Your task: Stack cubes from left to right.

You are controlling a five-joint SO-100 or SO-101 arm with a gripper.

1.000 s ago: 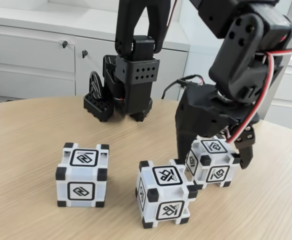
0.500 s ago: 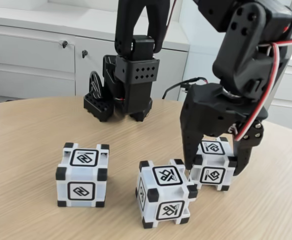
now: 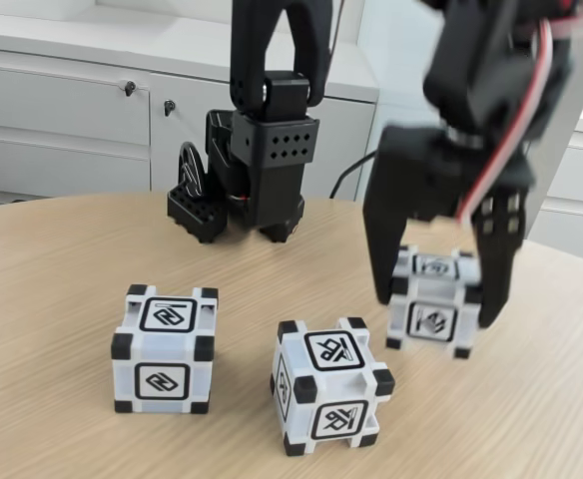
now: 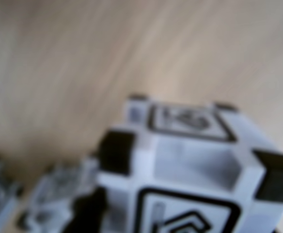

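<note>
White cubes [image 3: 163, 349] with black corners and glyphs, seemingly alike; tan table [image 3: 52, 299].

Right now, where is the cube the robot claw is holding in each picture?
Fixed view: the held cube sits at right, between the gripper fingers, lifted off the table.
Wrist view: the same cube fills the lower right, blurry and close.
Shared landmark: the other two cubes, at lower left in the wrist view.
</note>
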